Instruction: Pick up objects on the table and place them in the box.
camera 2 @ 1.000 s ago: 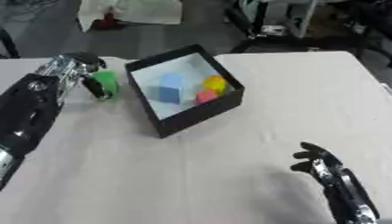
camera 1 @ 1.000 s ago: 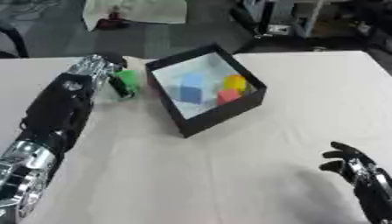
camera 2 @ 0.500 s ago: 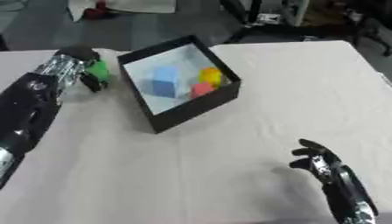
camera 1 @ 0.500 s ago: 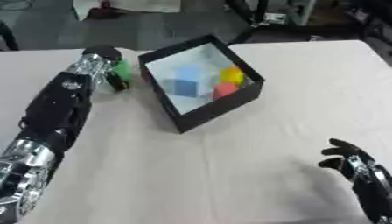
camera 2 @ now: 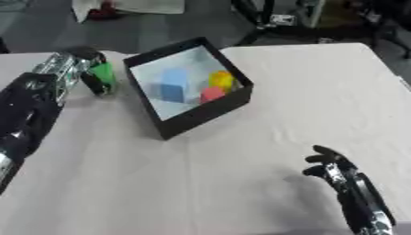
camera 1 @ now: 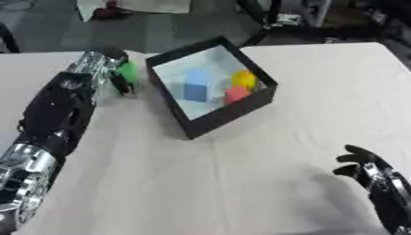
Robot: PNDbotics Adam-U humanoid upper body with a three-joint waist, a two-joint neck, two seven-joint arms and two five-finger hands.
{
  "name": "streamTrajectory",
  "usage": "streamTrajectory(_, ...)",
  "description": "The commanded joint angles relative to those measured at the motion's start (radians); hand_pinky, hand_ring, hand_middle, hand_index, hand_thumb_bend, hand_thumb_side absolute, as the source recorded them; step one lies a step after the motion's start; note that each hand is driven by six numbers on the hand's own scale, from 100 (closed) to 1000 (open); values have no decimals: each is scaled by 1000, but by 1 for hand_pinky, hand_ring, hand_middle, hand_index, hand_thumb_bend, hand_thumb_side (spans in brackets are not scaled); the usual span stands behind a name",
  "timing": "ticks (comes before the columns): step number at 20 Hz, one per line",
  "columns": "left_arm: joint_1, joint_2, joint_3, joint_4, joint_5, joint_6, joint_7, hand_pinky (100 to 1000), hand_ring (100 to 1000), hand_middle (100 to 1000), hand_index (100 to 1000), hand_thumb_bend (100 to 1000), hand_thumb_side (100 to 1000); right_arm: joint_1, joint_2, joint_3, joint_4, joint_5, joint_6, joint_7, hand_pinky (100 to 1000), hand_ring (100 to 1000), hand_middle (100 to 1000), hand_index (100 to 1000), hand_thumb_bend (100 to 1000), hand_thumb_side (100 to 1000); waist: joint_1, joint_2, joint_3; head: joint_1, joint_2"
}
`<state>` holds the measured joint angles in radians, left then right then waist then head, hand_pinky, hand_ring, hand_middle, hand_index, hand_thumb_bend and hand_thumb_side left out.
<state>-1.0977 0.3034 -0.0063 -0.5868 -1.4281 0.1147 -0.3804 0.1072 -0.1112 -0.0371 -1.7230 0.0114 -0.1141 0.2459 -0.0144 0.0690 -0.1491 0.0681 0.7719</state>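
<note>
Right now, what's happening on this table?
The robot's left hand is curled round a green object just left of the black box, which sits on the white table. A blue block, a yellow piece and a red piece already lie inside. The right hand rests idle near the lower right corner.

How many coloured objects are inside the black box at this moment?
3. In the black box, a blue block lies near the middle, a yellow object sits against the right wall, and a red one just below it. The near wall may hide others.
</note>
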Motion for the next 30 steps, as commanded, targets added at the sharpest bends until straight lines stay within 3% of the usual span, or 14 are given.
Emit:
streamTrajectory(1,-53,43,-31,-79,34,-30,43,552,459,521,736,126,214,0,-20,-6,-18,-1,-1,-1,763,610,654,841,100,775,1,-19,2,-5,-2)
streamTrajectory(6,-86,12,-136,-201,105,-108,91,568,466,529,746,118,216,4,-25,-3,-16,-3,-3,3,763,610,654,841,100,767,3,-28,5,-4,-2)
streamTrajectory(11,-67,-73,-221,-257,171,-188,35,596,504,576,771,116,230,1,-26,2,-17,-10,-5,8,763,610,654,841,100,752,-4,-32,-2,1,-2)
streamTrajectory(16,-42,-176,-211,-209,133,-236,53,633,543,624,817,134,258,-1,-26,5,-16,-17,-6,12,764,610,654,841,100,753,-10,-33,-6,6,-2)
streamTrajectory(20,-26,-221,-211,-181,92,-240,116,711,642,728,881,269,412,-5,-25,6,-17,-20,-6,14,764,610,654,841,100,744,-12,-31,-10,9,-2)
streamTrajectory(21,-24,-225,-213,-172,81,-243,123,740,696,767,900,331,486,-6,-25,5,-18,-21,-6,13,764,610,654,841,100,744,-13,-31,-11,10,-2)
streamTrajectory(24,-21,-227,-206,-158,60,-237,134,812,813,849,935,521,846,-6,-26,4,-17,-22,-6,13,764,610,654,840,100,741,-12,-32,-11,9,-2)
streamTrajectory(25,-20,-225,-200,-157,68,-232,140,824,835,876,944,549,902,-6,-26,4,-18,-22,-6,13,764,610,654,841,100,742,-12,-32,-11,8,-2)
streamTrajectory(29,-24,-193,-181,-188,111,-192,185,861,893,945,974,591,1000,-5,-26,3,-17,-23,-6,13,764,610,655,841,100,744,-13,-33,-3,5,-2)
streamTrajectory(30,-24,-180,-178,-204,124,-183,198,857,889,944,973,503,1000,-4,-26,4,-17,-23,-6,13,764,610,655,840,100,749,-13,-34,-1,7,-2)
